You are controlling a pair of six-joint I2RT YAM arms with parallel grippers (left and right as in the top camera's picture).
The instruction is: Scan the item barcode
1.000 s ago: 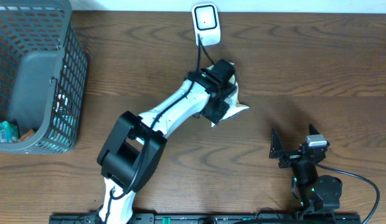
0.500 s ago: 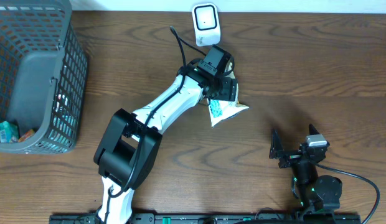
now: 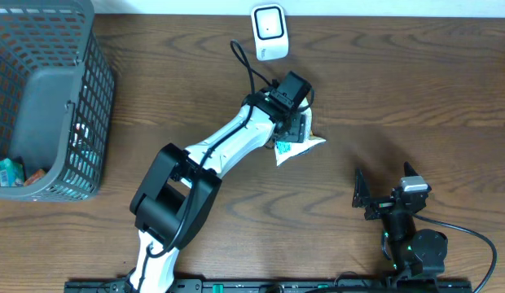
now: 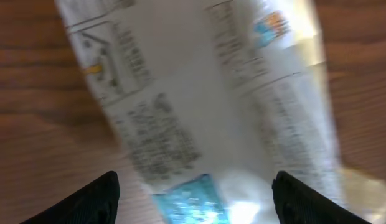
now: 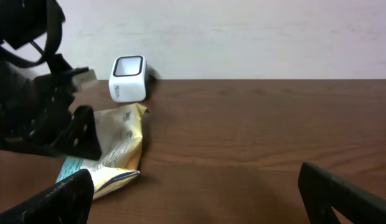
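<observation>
Step in hand, as I judge it: get the packet regripped so its barcode faces the scanner.

The left arm (image 3: 228, 142) reaches diagonally up the table (image 3: 415, 73). The packet (image 3: 297, 148) lies flat on the wood just below the scanner (image 3: 269, 31), near it but not touching. The left gripper (image 3: 295, 122) sits over the packet's upper end. In the left wrist view its fingers (image 4: 96, 198) are spread to either side of the packet (image 4: 199, 112), with no pinch visible. The print there is blurred, so I can't tell where the barcode is.

To do it well:
- Grip an edge, not the printed face.
- Lift cleanly, then tilt the code side towards the scanner window.
- The foil looks crinkly, so hold it flat.

The right gripper (image 3: 385, 185) is parked low right with its fingers wide apart and nothing in them.

Room:
- The table is bare wood to the right of the packet and between it and the right arm, so there's plenty of swing space there.
- The basket (image 3: 96, 106) is at far left, well apart and no obstacle.
- The scanner sits close to the table's back edge, so don't push it back.
- The left arm's cable loops up near the scanner and could snag.
</observation>
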